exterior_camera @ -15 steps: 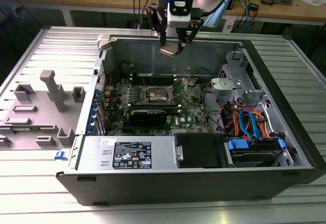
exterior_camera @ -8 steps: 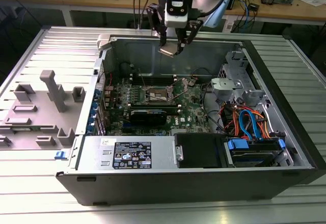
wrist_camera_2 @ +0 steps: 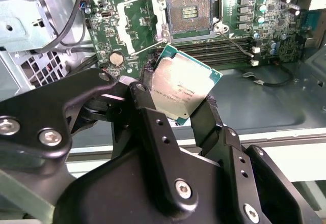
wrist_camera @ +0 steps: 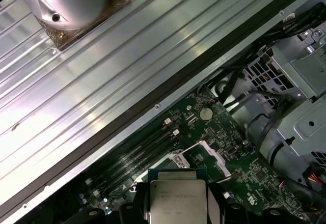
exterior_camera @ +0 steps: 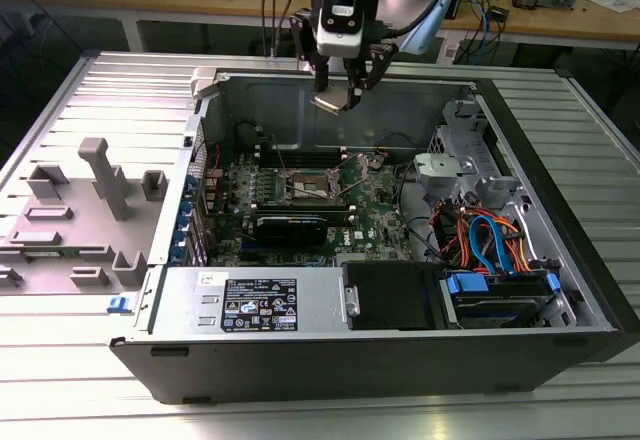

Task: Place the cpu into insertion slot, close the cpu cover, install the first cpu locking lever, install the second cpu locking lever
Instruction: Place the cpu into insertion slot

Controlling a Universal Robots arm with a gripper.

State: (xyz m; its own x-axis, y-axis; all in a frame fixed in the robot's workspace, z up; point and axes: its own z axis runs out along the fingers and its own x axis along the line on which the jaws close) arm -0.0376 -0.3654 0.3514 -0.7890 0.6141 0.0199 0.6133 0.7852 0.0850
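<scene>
Closest, the gripper (wrist_camera_2: 179,99) is clamped on the cpu (wrist_camera_2: 184,84), its black fingers (wrist_camera_2: 211,114) pinching two opposite edges and the metal top turned to the second wrist view. Chip and gripper hang above the open case (exterior_camera: 560,260). Farther down, well apart from the chip, the slot (wrist_camera_2: 189,11) on the green motherboard (wrist_camera_2: 137,0) lies uncovered, its dark centre showing.

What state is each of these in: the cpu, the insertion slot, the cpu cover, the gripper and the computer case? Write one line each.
cpu: gripped, held in the air, not seated.
insertion slot: empty, uncovered.
cpu cover: swung open.
gripper: shut on the cpu.
computer case: lying on its side, interior exposed.
</scene>
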